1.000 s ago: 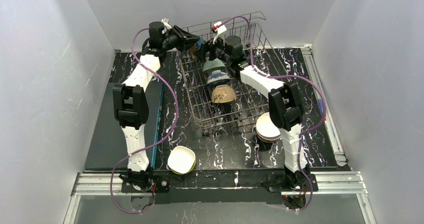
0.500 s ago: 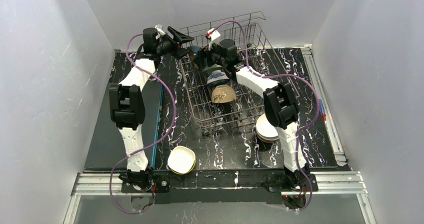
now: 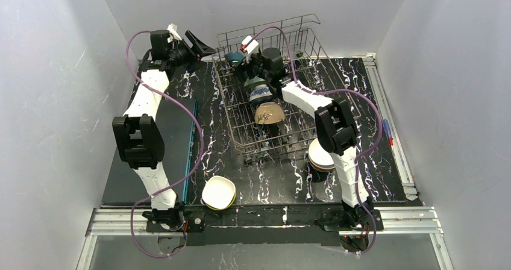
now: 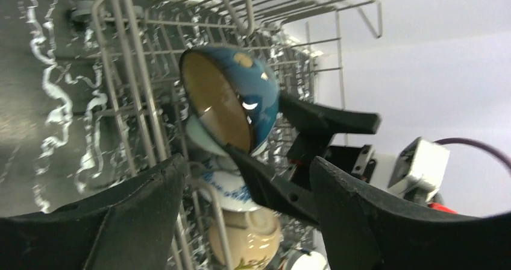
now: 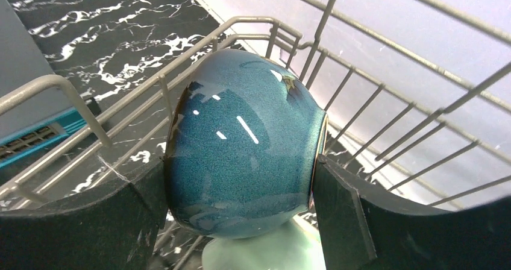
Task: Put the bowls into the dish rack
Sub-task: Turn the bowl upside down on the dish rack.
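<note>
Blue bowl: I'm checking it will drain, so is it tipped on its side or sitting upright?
On its side: the blue bowl shows its mouth sideways, inside the rack, between the right gripper's jaws.

Glossy teal bowl (image 5: 241, 155), metal wire rack (image 3: 283, 134)

Top view looks down from behind — both wrist views crowd the same blue bowl (image 5: 241, 143)

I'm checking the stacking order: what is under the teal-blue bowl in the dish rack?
Part of a mint bowl shows just beneath the teal-blue bowl; the rest of it is covered by that bowl and the right fingers.
</note>
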Controlling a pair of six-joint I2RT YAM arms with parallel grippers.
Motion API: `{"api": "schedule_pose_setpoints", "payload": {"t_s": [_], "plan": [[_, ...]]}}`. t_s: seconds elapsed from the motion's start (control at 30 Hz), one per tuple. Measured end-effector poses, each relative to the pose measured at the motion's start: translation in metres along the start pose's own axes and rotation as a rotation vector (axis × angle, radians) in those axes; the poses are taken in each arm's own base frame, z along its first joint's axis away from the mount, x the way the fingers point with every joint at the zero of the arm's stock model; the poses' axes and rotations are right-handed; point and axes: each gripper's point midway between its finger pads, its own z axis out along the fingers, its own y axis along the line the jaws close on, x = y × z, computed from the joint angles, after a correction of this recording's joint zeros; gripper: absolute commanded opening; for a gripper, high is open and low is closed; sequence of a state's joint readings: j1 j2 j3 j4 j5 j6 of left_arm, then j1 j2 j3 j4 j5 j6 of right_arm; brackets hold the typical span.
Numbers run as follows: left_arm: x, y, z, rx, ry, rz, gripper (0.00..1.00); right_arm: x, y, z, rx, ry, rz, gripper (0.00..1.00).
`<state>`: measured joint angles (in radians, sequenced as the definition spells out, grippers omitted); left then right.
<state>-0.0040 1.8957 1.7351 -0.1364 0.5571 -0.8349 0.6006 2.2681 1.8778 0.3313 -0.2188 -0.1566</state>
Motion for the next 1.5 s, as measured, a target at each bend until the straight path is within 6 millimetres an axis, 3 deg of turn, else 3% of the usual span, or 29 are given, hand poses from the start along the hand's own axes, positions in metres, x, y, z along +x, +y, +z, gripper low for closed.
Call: {"api": "schedule_pose_setpoints", "payload": {"t_s": [0.23, 0.57, 0.7, 1.17, 1.5], "plan": [[0.024, 0.015, -0.038, -0.114, 0.054, 0.191, 0.73, 0.002, 0.004, 0.013, -0.038, -0.025, -0.245, 0.01], [0.101, 0.066, -0.097, -0.245, 0.178, 0.264, 0.74, 0.021, 0.003, 0.026, -0.09, -0.016, -0.589, 0.01], [0.117, 0.078, -0.108, -0.275, 0.212, 0.273, 0.74, 0.024, -0.001, 0.029, -0.091, -0.015, -0.661, 0.01], [0.139, 0.091, -0.14, -0.328, 0.232, 0.339, 0.74, 0.028, -0.012, 0.036, -0.089, 0.001, -0.81, 0.01], [0.14, 0.091, -0.142, -0.328, 0.227, 0.34, 0.74, 0.027, -0.012, 0.037, -0.083, 0.009, -0.898, 0.01]]}}
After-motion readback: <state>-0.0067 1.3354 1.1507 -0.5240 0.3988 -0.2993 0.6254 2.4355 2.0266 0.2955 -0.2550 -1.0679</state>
